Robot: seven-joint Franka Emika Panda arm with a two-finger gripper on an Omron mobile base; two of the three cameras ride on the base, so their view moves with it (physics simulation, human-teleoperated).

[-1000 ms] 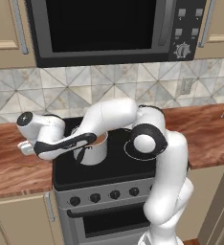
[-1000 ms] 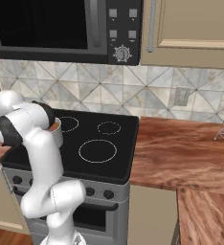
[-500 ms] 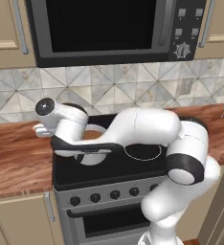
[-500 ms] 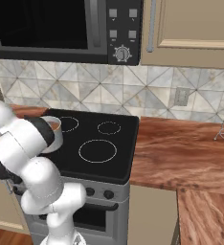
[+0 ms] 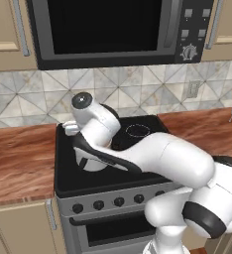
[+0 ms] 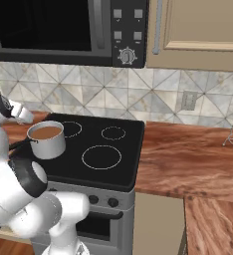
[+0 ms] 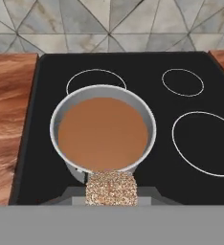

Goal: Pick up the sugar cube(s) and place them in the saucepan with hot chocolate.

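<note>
The saucepan (image 7: 103,132) stands on the black stovetop (image 7: 190,158) over its front-left burner ring, full of smooth brown hot chocolate, its rim shiny steel; in the right base view the saucepan (image 6: 47,139) sits at the near left of the stovetop (image 6: 123,164) with its dark handle reaching left toward the white arm; in the left base view the saucepan (image 5: 90,162) is mostly hidden behind the arm, with just a pale curve of its wall showing below the forearm. In the hand view a speckled, pale-brown cube, the sugar cube (image 7: 111,188), sits at the bottom centre, just at the near rim of the saucepan, between the pincer (image 7: 111,194) tips, whose grey forms flank it on both sides; the pincer appears closed onto the sugar cube, narrowly parted by its width. Wood-grain tabletop (image 7: 8,105) runs beside the stovetop on the left, and more tabletop (image 6: 188,159) lies to the right; a microwave (image 6: 63,27) hangs above, over a tiled backsplash (image 5: 152,89).
</note>
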